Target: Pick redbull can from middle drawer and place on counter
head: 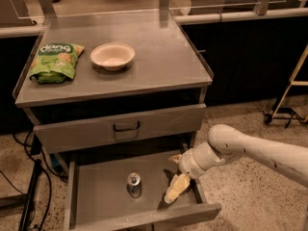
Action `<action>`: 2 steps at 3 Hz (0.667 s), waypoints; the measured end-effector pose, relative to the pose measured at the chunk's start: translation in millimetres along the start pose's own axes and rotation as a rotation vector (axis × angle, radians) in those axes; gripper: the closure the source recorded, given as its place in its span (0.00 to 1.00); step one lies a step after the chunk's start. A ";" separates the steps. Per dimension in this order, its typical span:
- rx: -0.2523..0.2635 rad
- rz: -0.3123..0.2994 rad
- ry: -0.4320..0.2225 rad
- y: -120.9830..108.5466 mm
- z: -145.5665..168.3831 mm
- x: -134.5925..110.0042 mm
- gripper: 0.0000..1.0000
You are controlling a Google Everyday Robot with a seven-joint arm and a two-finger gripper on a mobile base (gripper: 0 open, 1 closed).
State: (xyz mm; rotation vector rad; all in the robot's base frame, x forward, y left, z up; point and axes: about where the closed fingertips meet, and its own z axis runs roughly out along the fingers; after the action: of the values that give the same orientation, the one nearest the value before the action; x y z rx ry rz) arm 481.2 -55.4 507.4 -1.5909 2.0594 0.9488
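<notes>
The redbull can (134,184) stands upright on the floor of the open middle drawer (96,201), near its centre, silver top showing. My gripper (174,174) is inside the drawer's right part, to the right of the can and apart from it. Its fingers are spread open and empty, with the lower cream fingertip (175,189) close to the drawer floor. The white arm reaches in from the right over the drawer's right wall. The counter (159,57) is the grey steel top above.
A green snack bag (55,61) and a white bowl (112,56) lie on the counter's left half. The upper drawer with a black handle (126,127) is closed above the middle drawer. Cables lie on the floor at left; a yellow stand (288,95) is at right.
</notes>
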 end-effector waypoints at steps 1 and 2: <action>-0.011 0.031 -0.032 -1.0 20.8 5.2 0.00; -0.006 0.054 -0.102 -13.5 51.3 1.2 0.00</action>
State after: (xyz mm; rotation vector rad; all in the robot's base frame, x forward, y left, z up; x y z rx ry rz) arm 488.0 -22.2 466.7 -1.4649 2.0406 1.0338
